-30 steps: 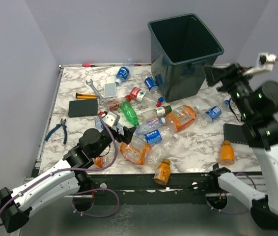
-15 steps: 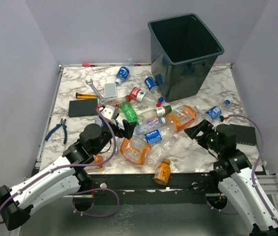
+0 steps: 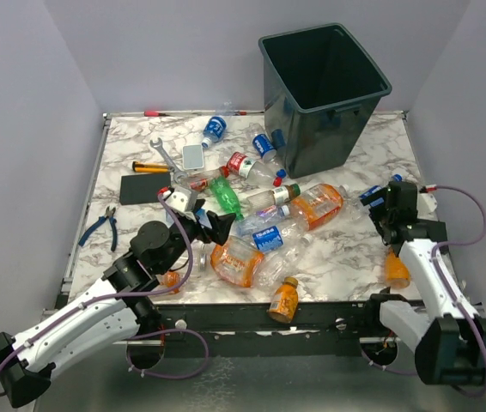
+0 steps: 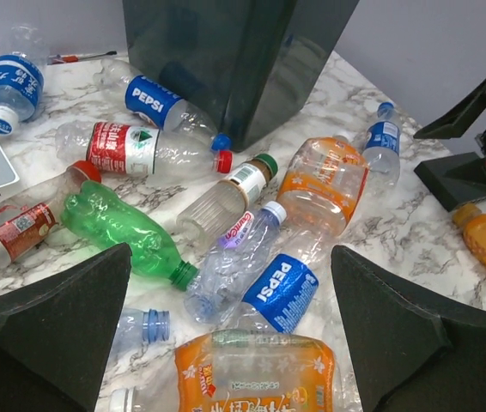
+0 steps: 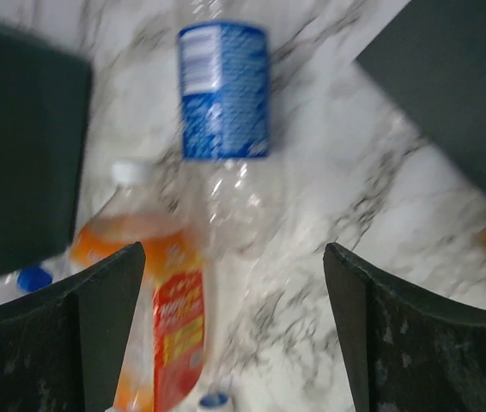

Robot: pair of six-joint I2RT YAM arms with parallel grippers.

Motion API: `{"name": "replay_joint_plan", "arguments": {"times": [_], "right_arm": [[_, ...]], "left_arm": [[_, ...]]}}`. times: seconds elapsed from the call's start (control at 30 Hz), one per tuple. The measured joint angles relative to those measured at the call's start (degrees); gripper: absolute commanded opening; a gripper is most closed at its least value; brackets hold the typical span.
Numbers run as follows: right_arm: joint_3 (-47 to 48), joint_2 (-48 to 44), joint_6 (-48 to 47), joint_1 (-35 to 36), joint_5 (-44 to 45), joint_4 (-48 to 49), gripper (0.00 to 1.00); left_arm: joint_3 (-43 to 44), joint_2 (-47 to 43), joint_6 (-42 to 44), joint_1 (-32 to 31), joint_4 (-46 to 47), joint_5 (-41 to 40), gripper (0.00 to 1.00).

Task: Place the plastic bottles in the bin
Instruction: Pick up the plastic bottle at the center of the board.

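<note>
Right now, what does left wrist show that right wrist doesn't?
Left wrist only: the green bottle, the red-label bottle and the open left gripper. Right wrist only: its own open right gripper up close; the rest is blurred. Both: the blue-label bottle, likely the big orange bottle, and possibly the bin, a dark shape at right wrist's left edge.

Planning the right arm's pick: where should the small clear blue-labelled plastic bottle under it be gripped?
Probably grip the small clear blue-labelled plastic bottle across its label, from above: it lies flat, bare marble table either side, lengthwise between the right end effector's open fingers.
</note>
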Motion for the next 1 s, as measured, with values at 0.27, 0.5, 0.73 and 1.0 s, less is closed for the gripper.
{"name": "replay_joint_plan", "arguments": {"times": [0.27, 0.5, 0.73, 1.0], "right_arm": [[6.75, 18.71, -0.52, -10.40, -0.26, 4.52, 0.87], [16.04, 31.06, -3.89, -11.54, -1.53, 7.43, 0.86], [19.76, 40.24, -5.73, -13.22, -5.16, 8.39, 0.80], [19.85, 43.04, -6.29, -13.27, -9.35, 9.07, 0.55]], "left_arm": [[-0.13, -0.68, -1.09, 0.00, 0.07, 1.27, 0.99], [-0.59, -2.73, -1.38, 0.00, 0.17, 2.97, 0.99], [-0.68, -3.02, -1.31, 0.00, 0.74, 3.72, 0.99], [-1.03, -2.54, -1.29, 0.00, 0.94, 4.52, 0.99]]}}
